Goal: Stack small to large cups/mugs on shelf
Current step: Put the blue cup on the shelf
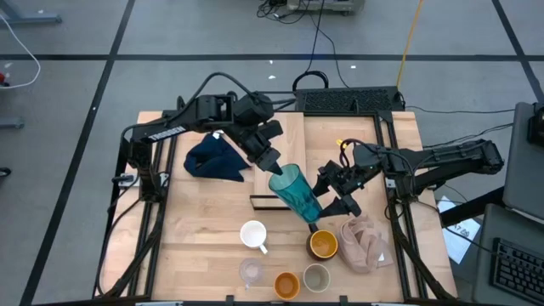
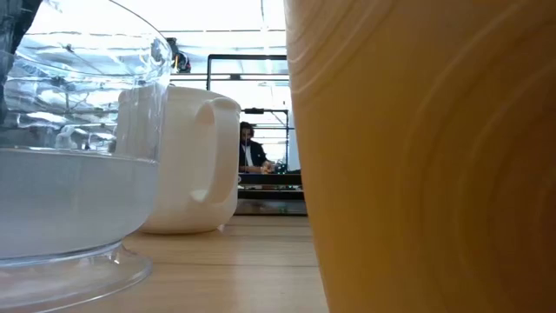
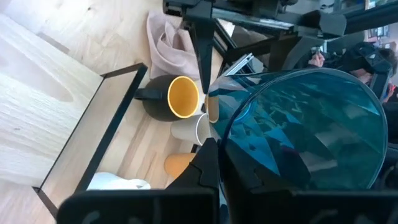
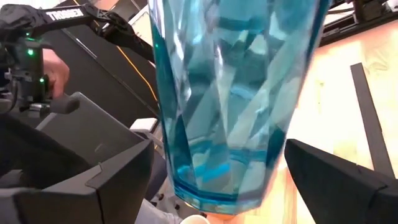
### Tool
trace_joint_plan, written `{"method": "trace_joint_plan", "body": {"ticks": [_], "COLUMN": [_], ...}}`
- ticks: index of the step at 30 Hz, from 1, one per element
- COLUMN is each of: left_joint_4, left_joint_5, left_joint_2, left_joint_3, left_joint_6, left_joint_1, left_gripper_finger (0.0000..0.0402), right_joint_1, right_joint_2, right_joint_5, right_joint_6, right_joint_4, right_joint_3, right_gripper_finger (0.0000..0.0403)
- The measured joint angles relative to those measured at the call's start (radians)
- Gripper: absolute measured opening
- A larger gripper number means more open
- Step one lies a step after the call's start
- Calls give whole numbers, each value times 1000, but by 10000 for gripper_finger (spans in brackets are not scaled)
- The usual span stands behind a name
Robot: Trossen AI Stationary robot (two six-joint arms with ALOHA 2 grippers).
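- Your left gripper (image 1: 274, 163) is clamped on the tumbler (image 1: 295, 192) near its rim end, holding it above the table (image 1: 204, 238) at the centre of the high view.
- The tumbler is tilted: its long axis runs from upper left to lower right in that view, with the open mouth towards your left gripper and the base pointing down-right, towards the black mug (image 1: 322, 245).
- Your right gripper (image 1: 338, 190) sits just right of the tumbler. In the right wrist view its fingers (image 4: 339, 180) stand apart on either side of the tumbler's lower body without visibly touching it, so treat it as open and bracketing the glass.
- The relation that counts: the tumbler's base end lies between the right fingers, so the right arm is the nearer one for that end, while the left already has the mouth end. This looks like a handover or regrasp.
- The shelf (image 1: 285, 149) lies under and behind the tumbler, running towards the top of the high view.
- The rest wait at the lower centre: white mug (image 1: 253, 234), clear glass (image 1: 251, 272), orange cup (image 1: 286, 284), grey cup (image 1: 316, 278).
- Risk, as a judgement: the tilted base hangs close over the black mug.
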Motion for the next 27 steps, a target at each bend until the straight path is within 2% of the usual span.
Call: {"method": "trace_joint_plan", "body": {"ticks": [10,21,27], "left_joint_4": [52,60,62], "left_joint_5": [3,7,6], "left_joint_2": [-1,-1,-1], "left_joint_3": [-22,-22,-22], "left_joint_6": [-6,-7,-10], "left_joint_1": [-6,-6,-5], "left_gripper_finger": [1,1,1], "right_joint_1": [0,0,-1], "right_joint_2": [10,46,48], "right_joint_5": [-3,-53,-76], "right_joint_6": [15,35,37], "right_joint_4": [1,48,55], "right_joint_3": [0,0,0], "right_gripper_finger": [352,351,324]}}
